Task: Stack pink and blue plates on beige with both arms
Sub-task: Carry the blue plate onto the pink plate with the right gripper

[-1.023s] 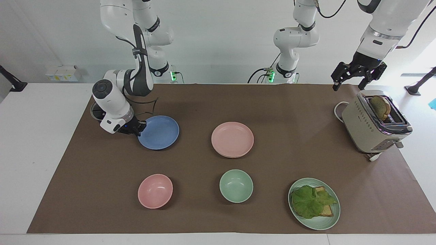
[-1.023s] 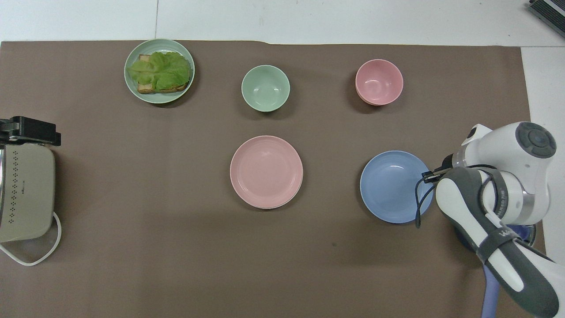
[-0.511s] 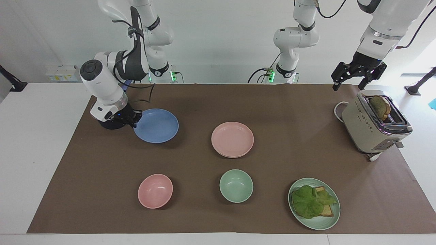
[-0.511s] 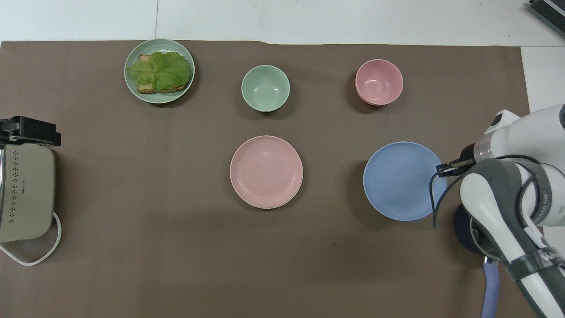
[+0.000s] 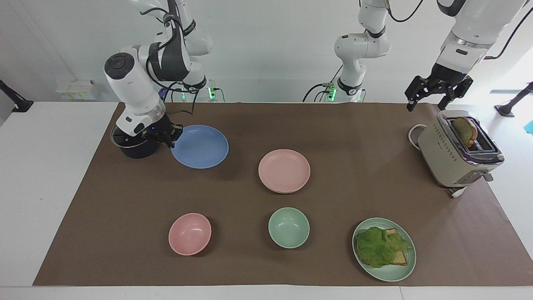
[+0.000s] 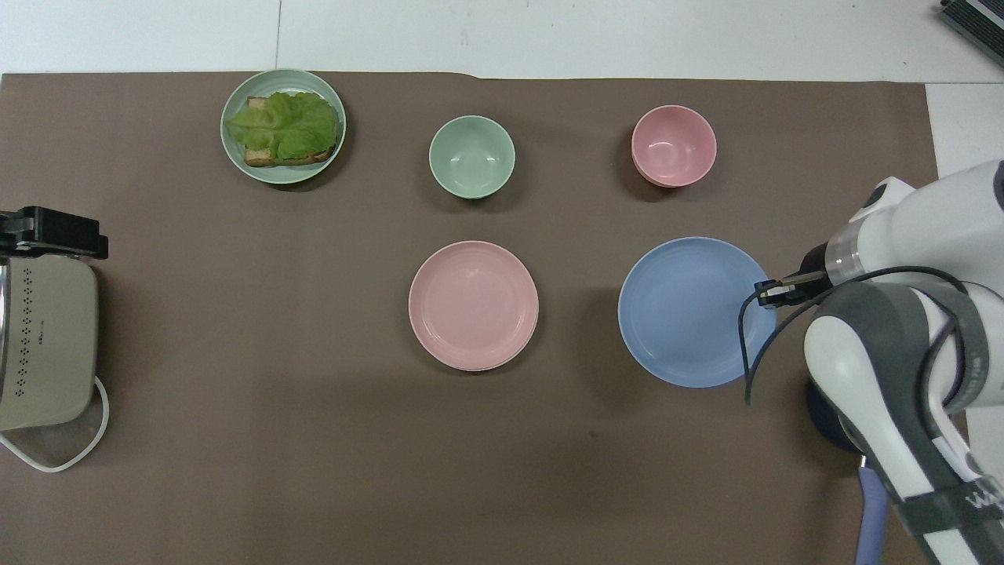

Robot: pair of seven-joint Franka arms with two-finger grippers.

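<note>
So pink plate sits on the beige one mid-counter: half done. Right claw is clamped on the blue plate rim, plate lifted at 10 o'clock of the stack. Left claw waits spread wide, holding nothing, above the toaster. Blue placement remains.

Blue plate — raised, level, gripped at its rim; pink plate rests mid-table on a beige one.
</note>
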